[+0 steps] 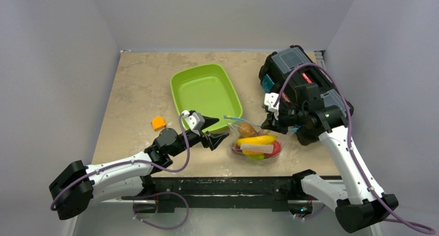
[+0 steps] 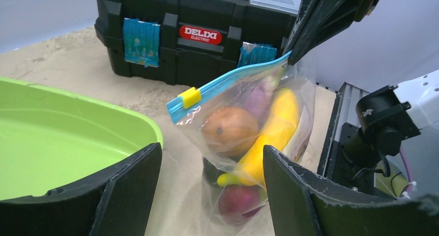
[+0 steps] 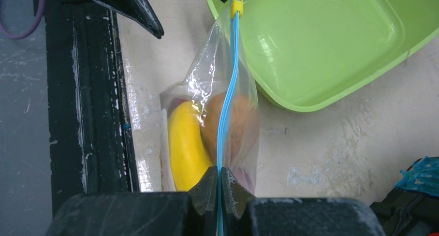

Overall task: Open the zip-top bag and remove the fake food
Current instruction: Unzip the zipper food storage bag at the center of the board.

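The zip-top bag (image 1: 256,143) stands near the table's front edge, clear, with a blue zip strip (image 2: 233,80) and a yellow slider (image 2: 190,97) at the strip's left end. My right gripper (image 3: 220,176) is shut on the strip's right end and holds the bag's mouth up. The fake food lies inside the bag: a yellow banana (image 2: 274,127), a brown piece (image 2: 230,130), a maroon piece (image 2: 238,200) and a red apple (image 1: 277,149). My left gripper (image 2: 211,148) is open just left of the bag, with the bag's lower part showing between its fingers.
A green tray (image 1: 204,91) sits behind and left of the bag, close to the left gripper. A black toolbox (image 1: 290,65) stands at the back right behind the right arm. A small orange block (image 1: 158,123) lies at the left. A black rail (image 1: 217,184) runs along the front edge.
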Controlling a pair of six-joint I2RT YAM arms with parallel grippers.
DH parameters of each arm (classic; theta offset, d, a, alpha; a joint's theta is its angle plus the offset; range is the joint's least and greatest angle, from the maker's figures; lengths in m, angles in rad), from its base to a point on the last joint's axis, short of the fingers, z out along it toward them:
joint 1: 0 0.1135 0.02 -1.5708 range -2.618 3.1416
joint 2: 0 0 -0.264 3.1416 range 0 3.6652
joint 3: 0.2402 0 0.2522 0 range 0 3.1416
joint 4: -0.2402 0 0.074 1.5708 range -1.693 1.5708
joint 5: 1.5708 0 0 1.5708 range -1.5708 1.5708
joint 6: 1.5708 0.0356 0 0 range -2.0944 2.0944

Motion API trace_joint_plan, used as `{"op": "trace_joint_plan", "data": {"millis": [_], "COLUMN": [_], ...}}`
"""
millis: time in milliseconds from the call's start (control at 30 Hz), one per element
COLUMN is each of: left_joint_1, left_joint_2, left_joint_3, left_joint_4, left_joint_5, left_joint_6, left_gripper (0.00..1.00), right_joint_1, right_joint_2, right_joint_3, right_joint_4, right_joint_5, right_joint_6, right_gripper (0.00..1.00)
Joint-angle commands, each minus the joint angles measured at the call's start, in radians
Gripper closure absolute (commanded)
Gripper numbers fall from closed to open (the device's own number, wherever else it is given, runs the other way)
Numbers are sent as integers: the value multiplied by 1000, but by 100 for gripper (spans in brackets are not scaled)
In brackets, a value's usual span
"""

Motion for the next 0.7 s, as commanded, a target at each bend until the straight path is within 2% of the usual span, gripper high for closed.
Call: {"op": "trace_joint_plan", "data": {"millis": [0, 467, 600, 667], "left_joint_1": [4, 44, 46, 47], "left_joint_2": [40, 130, 180, 188], "left_joint_3": [-21, -33, -6, -13], "left_joint_4": [179, 334, 330, 313], "left_joint_5": [43, 122, 187, 201], "left_joint_6": [-64, -161, -170, -172], "left_gripper": [29, 29, 32, 36], "right_joint_1": [-4, -10, -17, -25], "right_joint_2": [-11, 20, 28, 32], "right_joint_3": [6, 90, 85, 87], "right_joint_4": [3, -102, -79, -64], "right_joint_5": [-56, -159, -163, -160], "right_joint_6": [-20, -138, -113, -90], "right_gripper": [100, 100, 100, 100]}}
